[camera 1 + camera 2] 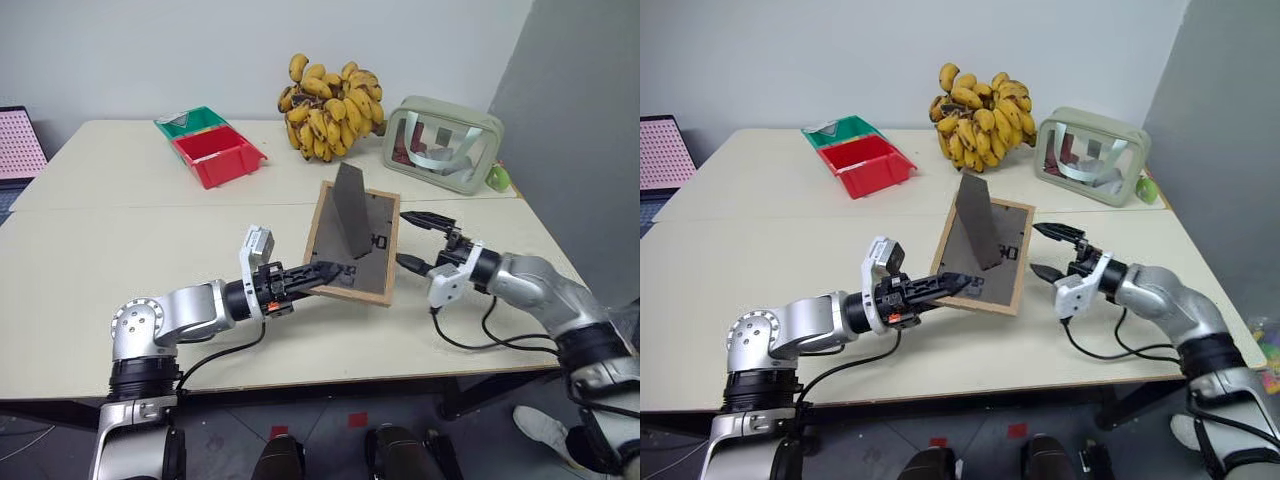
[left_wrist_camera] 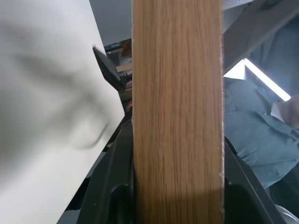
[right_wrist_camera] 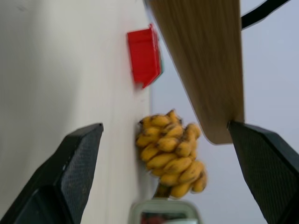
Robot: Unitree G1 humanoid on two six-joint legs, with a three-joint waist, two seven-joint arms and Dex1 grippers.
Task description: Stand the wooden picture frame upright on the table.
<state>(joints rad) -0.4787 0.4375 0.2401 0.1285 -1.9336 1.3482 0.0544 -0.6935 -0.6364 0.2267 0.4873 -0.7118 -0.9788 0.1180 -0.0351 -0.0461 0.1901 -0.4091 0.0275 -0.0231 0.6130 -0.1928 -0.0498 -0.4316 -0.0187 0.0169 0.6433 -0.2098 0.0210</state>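
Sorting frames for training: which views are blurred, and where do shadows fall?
Right wrist view: soft with blur, the bananas and red bin smeared. Left wrist view: wood grain of the wooden picture frame sharp, soft shadow on the table. Eye views: even light, no glare.

left gripper [image 1: 335, 272] clamped, right gripper [image 1: 415, 240] apparently spread

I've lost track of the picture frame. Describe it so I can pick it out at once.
On the cream table, look at the near half, in front of the banana bunch. Between the two grippers is the wooden picture frame, held tilted by the left gripper. It alone has a light-wood border, a dark grey back and a fold-out stand sticking up.
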